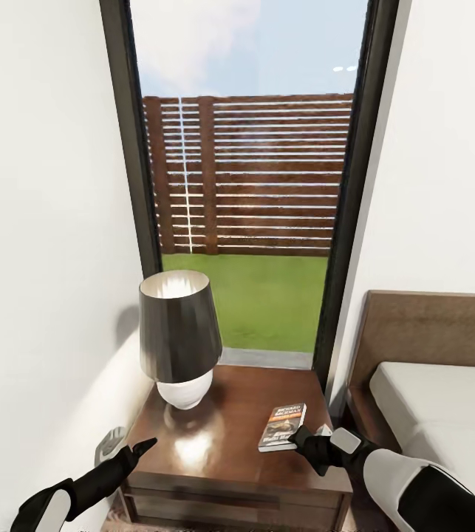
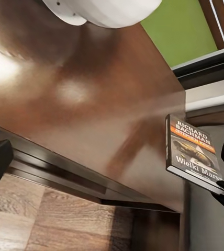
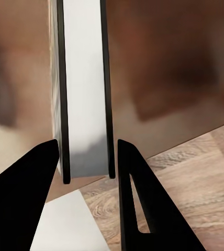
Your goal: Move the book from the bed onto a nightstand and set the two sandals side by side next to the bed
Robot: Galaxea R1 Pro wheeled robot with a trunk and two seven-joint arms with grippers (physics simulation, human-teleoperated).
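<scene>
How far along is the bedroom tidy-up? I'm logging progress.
Nothing is finished yet. In hand: the right hand grips the thin dark paperback book with the orange band over the right part of the glossy dark-brown wooden nightstand, unreleased. Left: letting the book go, then placing both sandals beside the bed.

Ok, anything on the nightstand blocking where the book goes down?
Nothing visible. The right hand holds the book over the nightstand top's right side; the lamp stands apart at back left.
</scene>
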